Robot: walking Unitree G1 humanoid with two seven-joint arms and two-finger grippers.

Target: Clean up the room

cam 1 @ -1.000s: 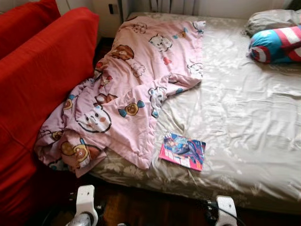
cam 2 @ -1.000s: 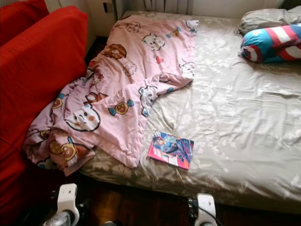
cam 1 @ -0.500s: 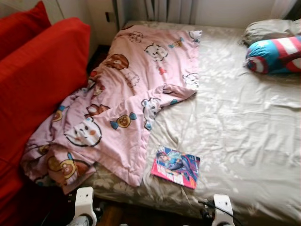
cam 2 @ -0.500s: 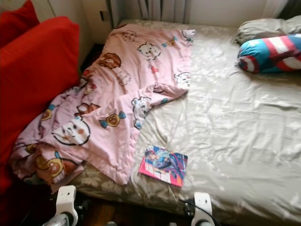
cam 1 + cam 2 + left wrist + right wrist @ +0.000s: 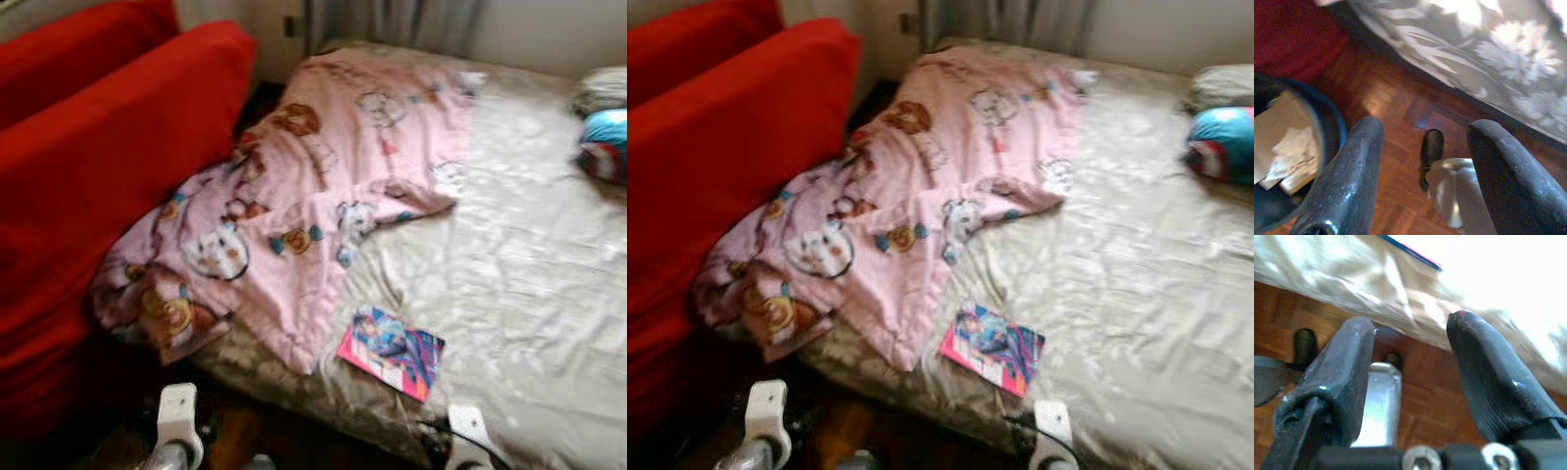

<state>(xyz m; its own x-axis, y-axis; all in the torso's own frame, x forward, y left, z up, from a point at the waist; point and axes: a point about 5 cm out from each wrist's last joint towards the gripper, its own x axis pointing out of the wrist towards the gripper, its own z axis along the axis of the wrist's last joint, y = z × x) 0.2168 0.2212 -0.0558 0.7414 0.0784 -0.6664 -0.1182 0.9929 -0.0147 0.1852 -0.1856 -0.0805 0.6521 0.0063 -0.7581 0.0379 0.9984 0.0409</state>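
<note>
A pink cartoon-print blanket (image 5: 323,186) lies crumpled over the left half of the bed (image 5: 529,264), with one corner hanging off the front left edge. A colourful magazine (image 5: 392,352) lies flat on the sheet near the bed's front edge. Both arms hang low in front of the bed, the left arm (image 5: 179,416) and the right arm (image 5: 465,431). My left gripper (image 5: 1420,161) is open above the wooden floor. My right gripper (image 5: 1410,362) is also open, held just below the bed's front edge, holding nothing.
A red sofa (image 5: 88,176) stands tight against the bed's left side. A blue and red pillow (image 5: 605,145) and a grey pillow (image 5: 1225,86) lie at the far right. A dark blue bin (image 5: 1331,111) with paper scraps stands on the parquet floor (image 5: 1396,93) by my left gripper.
The whole picture has shifted right and blurred, so the camera has moved. The blanket, magazine and pillows lie where they were. Both arms still hang low.
</note>
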